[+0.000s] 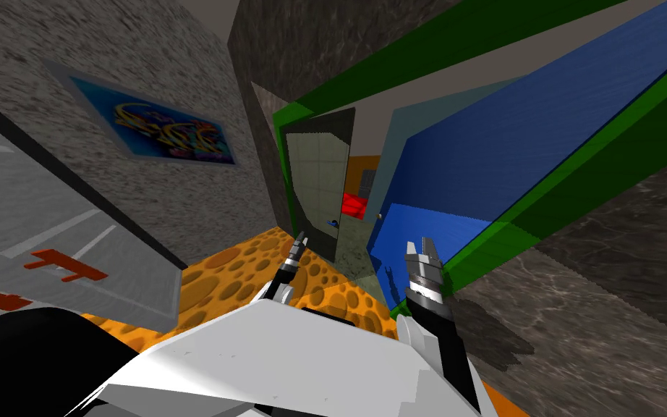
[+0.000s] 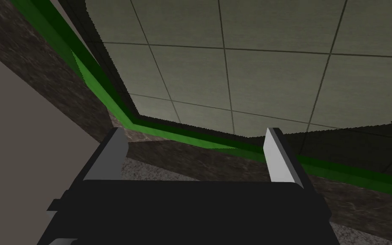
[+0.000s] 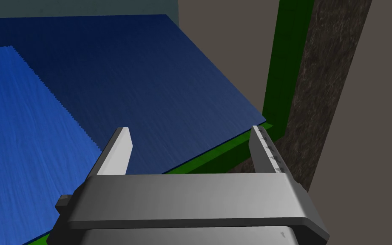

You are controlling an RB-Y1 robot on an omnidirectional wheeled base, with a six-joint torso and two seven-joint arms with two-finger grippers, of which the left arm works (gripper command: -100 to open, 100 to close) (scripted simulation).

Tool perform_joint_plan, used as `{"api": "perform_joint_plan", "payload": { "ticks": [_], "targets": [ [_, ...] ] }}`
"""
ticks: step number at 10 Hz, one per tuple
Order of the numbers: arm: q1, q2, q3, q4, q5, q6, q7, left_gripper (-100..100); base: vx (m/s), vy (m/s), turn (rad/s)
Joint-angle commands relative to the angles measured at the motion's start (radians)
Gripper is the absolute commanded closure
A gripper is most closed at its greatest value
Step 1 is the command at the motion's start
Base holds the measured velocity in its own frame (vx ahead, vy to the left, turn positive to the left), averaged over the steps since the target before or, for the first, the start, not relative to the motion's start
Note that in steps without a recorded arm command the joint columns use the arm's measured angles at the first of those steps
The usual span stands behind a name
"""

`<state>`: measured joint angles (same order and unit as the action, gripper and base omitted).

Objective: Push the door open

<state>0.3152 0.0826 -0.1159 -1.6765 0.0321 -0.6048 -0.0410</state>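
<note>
Blue door (image 1: 513, 152) stands ajar ahead and to our right in its green frame (image 1: 578, 184), its face just beyond the right gripper (image 1: 422, 250), whose fingers are apart and empty. The left gripper (image 1: 298, 242), fingers also apart, points at the frame's other side and a grey tiled door leaf. We judge the door a rigid, smooth hinged panel: no grasp needed, so press flat on the face near its free edge
</note>
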Motion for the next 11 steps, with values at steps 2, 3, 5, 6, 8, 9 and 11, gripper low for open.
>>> {"api": "perform_joint_plan", "payload": {
  "ticks": [2, 3, 5, 6, 8, 9, 11],
  "targets": [
    [-0.015, 0.001, -0.014, 0.067, -0.004, -0.01, 0.006, -100, 0.097, 0.064, -0.087],
    [-0.022, 0.0, -0.019, 0.094, -0.005, -0.015, 0.008, -100, 0.084, 0.065, -0.082],
    [-0.037, 0.0, -0.028, 0.152, -0.008, -0.025, 0.012, -100, 0.09, 0.064, -0.073],
    [-0.044, -0.001, -0.033, 0.18, -0.009, -0.03, 0.014, -100, 0.083, 0.068, -0.09],
    [-0.051, -0.002, -0.038, 0.208, -0.01, -0.035, 0.016, -100, 0.05, 0.032, -0.027],
    [-0.058, -0.003, -0.042, 0.236, -0.012, -0.04, 0.017, -100, 0.074, 0.041, -0.078],
    [-0.072, -0.005, -0.051, 0.289, -0.014, -0.05, 0.021, -100, 0.08, 0.057, -0.078]
  ]
}}
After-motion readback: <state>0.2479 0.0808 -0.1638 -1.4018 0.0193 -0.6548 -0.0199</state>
